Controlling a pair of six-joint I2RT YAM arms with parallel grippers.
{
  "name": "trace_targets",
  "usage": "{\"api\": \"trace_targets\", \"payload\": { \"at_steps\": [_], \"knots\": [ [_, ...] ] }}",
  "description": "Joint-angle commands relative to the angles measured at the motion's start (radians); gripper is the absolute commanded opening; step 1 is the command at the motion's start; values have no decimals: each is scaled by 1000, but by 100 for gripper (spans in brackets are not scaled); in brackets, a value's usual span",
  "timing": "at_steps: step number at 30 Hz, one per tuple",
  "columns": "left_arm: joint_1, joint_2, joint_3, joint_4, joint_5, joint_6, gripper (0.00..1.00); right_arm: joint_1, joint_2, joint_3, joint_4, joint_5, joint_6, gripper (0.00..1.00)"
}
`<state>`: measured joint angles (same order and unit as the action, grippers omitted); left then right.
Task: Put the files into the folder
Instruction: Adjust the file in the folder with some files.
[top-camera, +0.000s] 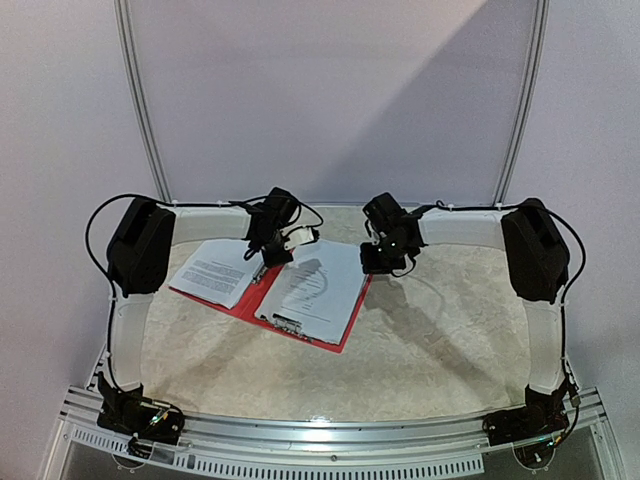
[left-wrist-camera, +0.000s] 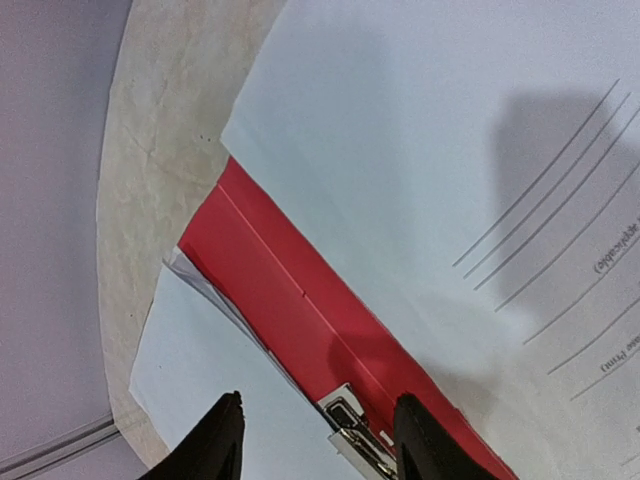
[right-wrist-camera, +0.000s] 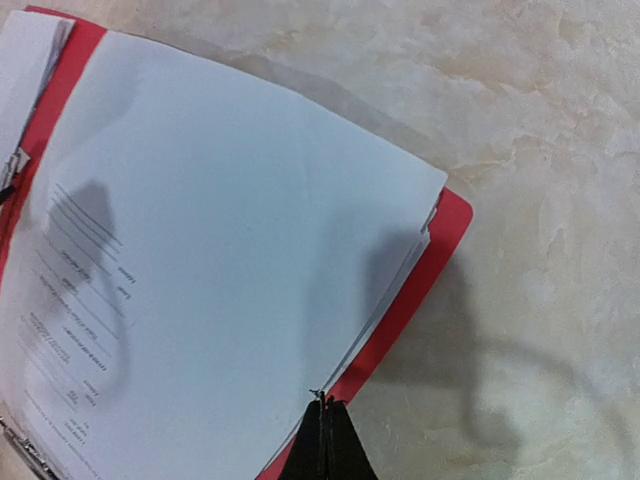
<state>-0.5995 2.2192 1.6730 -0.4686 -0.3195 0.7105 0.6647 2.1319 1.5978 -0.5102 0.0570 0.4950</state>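
Looking down, you see the open folder (top-camera: 250, 297) and files (top-camera: 315, 290) beneath both arms; at the left wrist, the left gripper (left-wrist-camera: 318, 405) stands open and empty astride the clip (left-wrist-camera: 355, 435); at the right wrist, the right gripper (right-wrist-camera: 324, 402) is shut against the files' edge.

Red plastic book-style folder (top-camera: 248, 300): largely buried under white printed paper sheets (top-camera: 315, 285); only thin strips show.
Print: too small to read from above; blurred and cropped at 3 o'clock in the left wrist view.
Small silver metal clip (left-wrist-camera: 358, 445): cropped at 6 o'clock.
Left gripper (left-wrist-camera: 318, 412): only its black fingertips show.
Right gripper (right-wrist-camera: 323, 425): cropped at 6 o'clock; any pinch on the sheet corner is unclear.
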Motion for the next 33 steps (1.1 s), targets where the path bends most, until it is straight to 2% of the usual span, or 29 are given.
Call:
{"api": "trace_targets", "payload": {
  "at_steps": [1, 5, 9, 13, 19, 25, 33],
  "knots": [
    [-10, -64, 20, -38, -3, 10, 52, 13, -91, 15, -35, 8, -8, 1],
    [-7, -97, 7, -58, -12, 12, 52, -12, -103, 36, -47, 36, -48, 3],
    [-1, -158, -44, -95, 5, 15, 52, -69, -54, 135, -38, -19, -125, 2],
    [5, -262, -169, -114, 24, 34, 52, -119, 66, 251, -2, -142, -157, 0],
    [21, -392, -398, -138, 51, 54, 53, -165, 226, 403, 69, -249, -130, 0],
    [29, -396, -519, -150, 71, 19, 53, -181, 372, 510, 173, -409, -55, 0],
    [40, -364, -576, -119, 117, -35, 51, -177, 462, 504, 172, -497, 12, 0]
  ]
}}
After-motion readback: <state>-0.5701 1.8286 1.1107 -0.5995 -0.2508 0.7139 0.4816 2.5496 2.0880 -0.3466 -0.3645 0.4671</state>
